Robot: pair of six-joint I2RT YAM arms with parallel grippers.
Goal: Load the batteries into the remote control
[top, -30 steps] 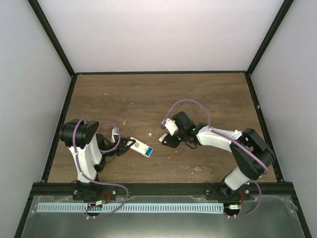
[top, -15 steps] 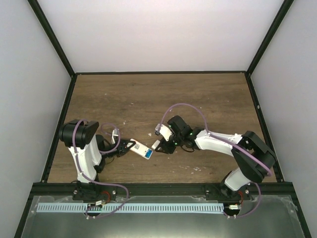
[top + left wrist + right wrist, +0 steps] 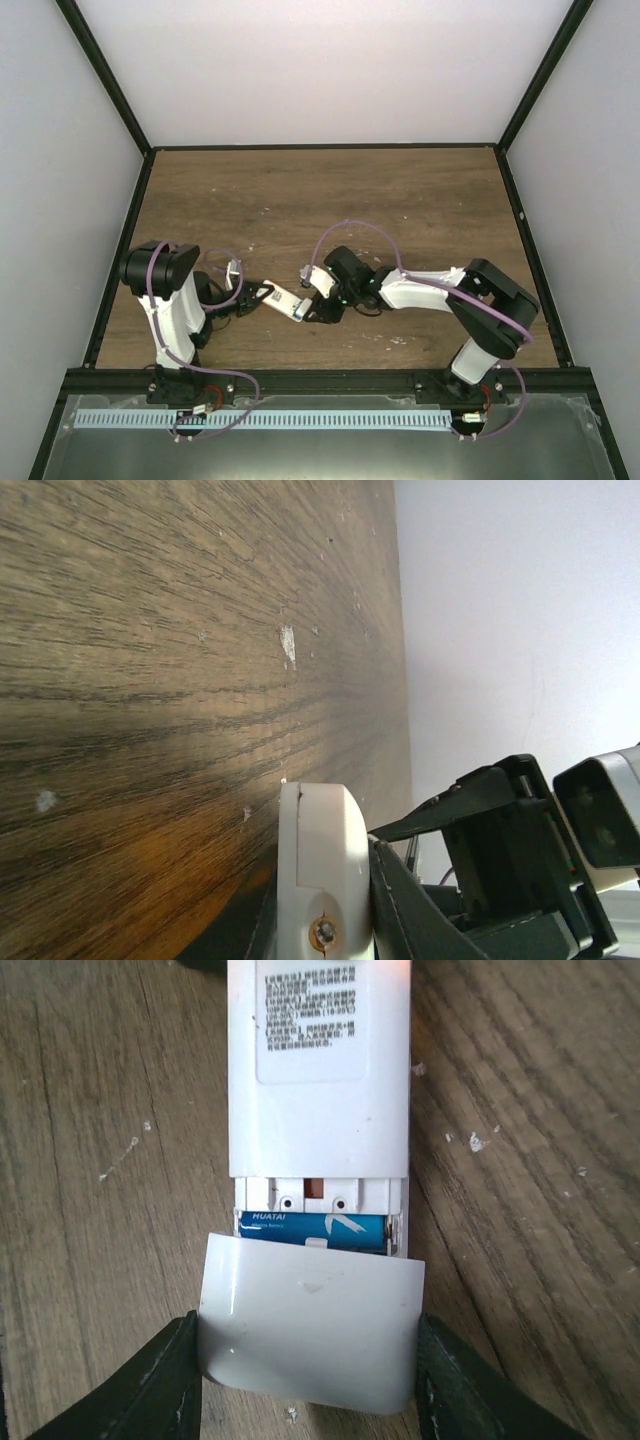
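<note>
Gripping the remote control (image 3: pixel 287 300) in our left gripper (image 3: pixel 256 296) close to the near edge of the table (image 3: pixel 400 200), our right gripper (image 3: pixel 306 1378) clamped on the white cover (image 3: pixel 310 1320) at its open end, blue battery (image 3: pixel 312 1230) seated inside.

On the brown wooden table (image 3: pixel 400 190), the left gripper (image 3: pixel 256 297) clasps one end of the white remote control (image 3: pixel 285 300), which lies slanted toward the near right. The right gripper (image 3: pixel 312 310) meets the remote control's other end, its arm stretched leftward low over the table. Purple cables (image 3: pixel 350 224) loop over both arms.
</note>
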